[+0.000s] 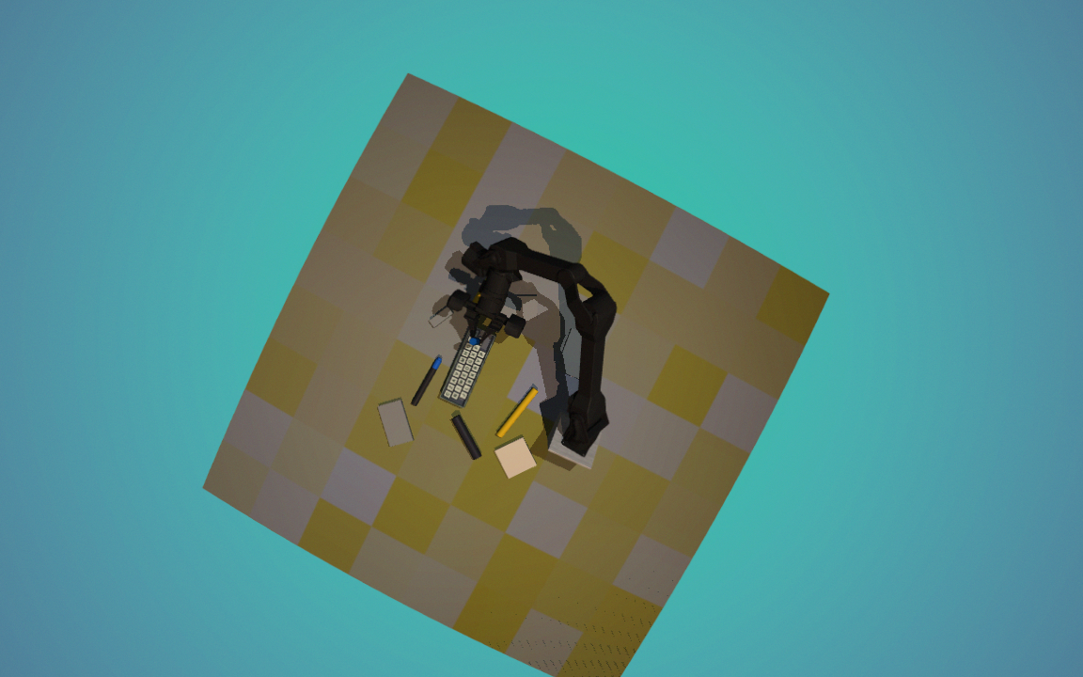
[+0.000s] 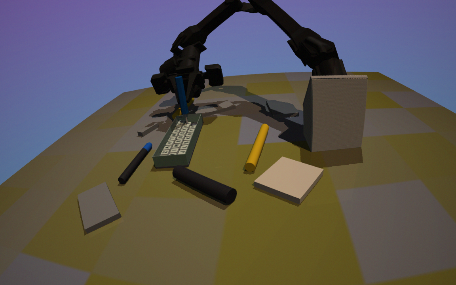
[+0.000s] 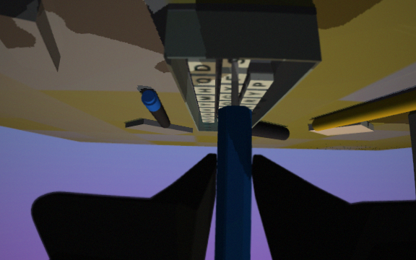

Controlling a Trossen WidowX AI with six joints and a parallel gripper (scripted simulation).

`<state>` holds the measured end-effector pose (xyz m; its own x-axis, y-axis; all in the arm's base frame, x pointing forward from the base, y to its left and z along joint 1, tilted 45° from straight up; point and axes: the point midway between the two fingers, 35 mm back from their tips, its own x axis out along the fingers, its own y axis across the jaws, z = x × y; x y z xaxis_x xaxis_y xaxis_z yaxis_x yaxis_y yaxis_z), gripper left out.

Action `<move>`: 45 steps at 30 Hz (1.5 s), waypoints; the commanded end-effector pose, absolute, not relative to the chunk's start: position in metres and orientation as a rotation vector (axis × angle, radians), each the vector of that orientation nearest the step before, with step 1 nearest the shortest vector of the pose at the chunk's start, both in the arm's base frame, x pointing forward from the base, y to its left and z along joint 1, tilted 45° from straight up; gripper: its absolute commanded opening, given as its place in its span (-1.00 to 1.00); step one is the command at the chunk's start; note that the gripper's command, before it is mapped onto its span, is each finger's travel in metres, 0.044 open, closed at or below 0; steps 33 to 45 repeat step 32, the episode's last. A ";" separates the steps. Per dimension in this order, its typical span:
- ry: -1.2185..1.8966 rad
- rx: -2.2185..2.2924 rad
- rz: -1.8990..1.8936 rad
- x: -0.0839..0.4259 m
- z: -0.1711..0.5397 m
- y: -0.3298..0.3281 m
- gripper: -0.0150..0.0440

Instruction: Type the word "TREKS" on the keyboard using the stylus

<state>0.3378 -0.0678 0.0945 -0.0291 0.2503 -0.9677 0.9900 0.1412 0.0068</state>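
My gripper [image 1: 477,333] [image 2: 186,100] [image 3: 234,162] is shut on the blue stylus [image 1: 474,340] [image 2: 181,94] [image 3: 234,188], which stands nearly upright with its thin grey tip down. The green-grey keyboard [image 2: 170,161] [image 3: 242,34] is a walled tray with three rows of cream letter keys. The stylus tip reaches inside the tray at the end nearest the arm's hand, over the middle row. In the wrist view it lies across the S key [image 3: 242,63], partly covering it. The end wall cuts off part of that key. I cannot tell how far it is pressed.
A black marker with a blue cap [image 1: 426,380] [image 2: 134,164] lies beside the keyboard. A black cylinder [image 1: 466,435] [image 2: 204,185], yellow rod [image 1: 517,411] [image 2: 257,147], cream block [image 1: 515,457] [image 2: 289,179] and grey block [image 1: 395,421] [image 2: 98,207] lie around it. Another yellow piece [image 2: 177,113] lies behind.
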 end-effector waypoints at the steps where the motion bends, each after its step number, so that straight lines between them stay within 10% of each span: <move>1: 1.461 1.274 -0.982 0.338 0.092 -0.071 -0.22; 45: 1.458 1.266 -0.969 0.334 0.119 -0.044 -0.22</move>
